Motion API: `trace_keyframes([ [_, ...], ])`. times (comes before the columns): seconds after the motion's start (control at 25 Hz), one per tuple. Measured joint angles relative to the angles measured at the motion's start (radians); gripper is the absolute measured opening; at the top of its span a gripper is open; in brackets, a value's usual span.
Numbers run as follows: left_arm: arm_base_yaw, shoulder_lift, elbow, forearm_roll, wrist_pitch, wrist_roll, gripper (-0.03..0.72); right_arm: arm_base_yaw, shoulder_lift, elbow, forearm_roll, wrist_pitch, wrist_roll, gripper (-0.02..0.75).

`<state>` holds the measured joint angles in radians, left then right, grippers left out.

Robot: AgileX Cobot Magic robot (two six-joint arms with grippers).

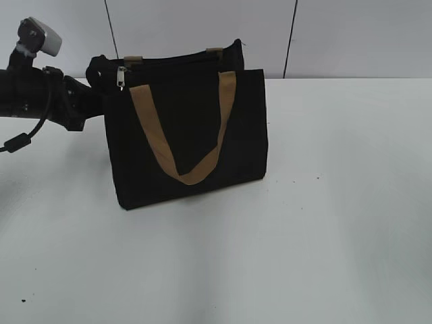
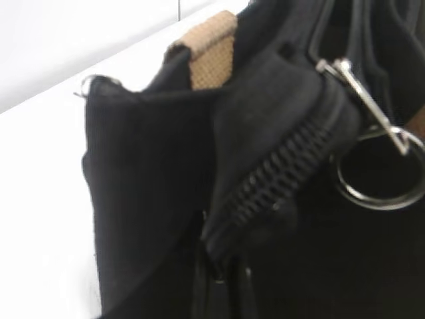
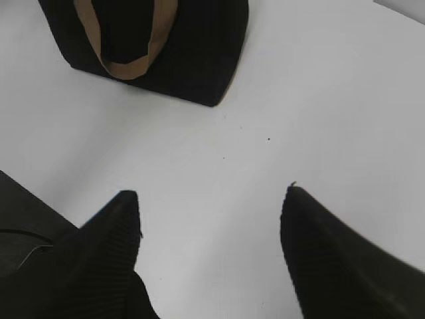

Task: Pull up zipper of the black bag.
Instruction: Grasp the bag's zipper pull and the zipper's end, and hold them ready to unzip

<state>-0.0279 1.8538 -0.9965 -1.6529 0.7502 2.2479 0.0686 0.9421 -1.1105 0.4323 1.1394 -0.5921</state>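
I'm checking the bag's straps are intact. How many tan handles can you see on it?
2. One handle hangs in a loop down the near face of the black bag. Of the other, only two tan ends show at the far top edge; the rest is hidden.

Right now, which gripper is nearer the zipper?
Left. The left arm is at the bag's left end, by the zipper. The right gripper hangs open over the bare table, off the bag.

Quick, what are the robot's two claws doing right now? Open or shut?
Left gripper: at the left end of the black bag, near the zipper; it is shut.
Right gripper: open, holding nothing, over the table.
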Motion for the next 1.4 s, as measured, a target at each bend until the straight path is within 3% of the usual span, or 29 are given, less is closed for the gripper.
trace_keyframes([
  [0.2,0.000,0.000,0.000,0.000,0.011,-0.018,0.036,0.123,0.188,-0.163,0.013,0.012,0.003,0.433],
  [0.6,0.000,-0.079,0.000,0.031,0.003,-0.074,0.036,0.408,0.534,-0.478,0.005,-0.021,0.234,0.419],
  [1.0,0.000,-0.080,0.000,0.071,-0.002,-0.121,0.036,0.592,0.871,-0.815,-0.118,-0.021,0.427,0.407],
  [1.4,0.000,-0.080,0.000,0.072,-0.003,-0.131,0.036,0.670,1.141,-1.076,-0.188,-0.032,0.526,0.377],
])
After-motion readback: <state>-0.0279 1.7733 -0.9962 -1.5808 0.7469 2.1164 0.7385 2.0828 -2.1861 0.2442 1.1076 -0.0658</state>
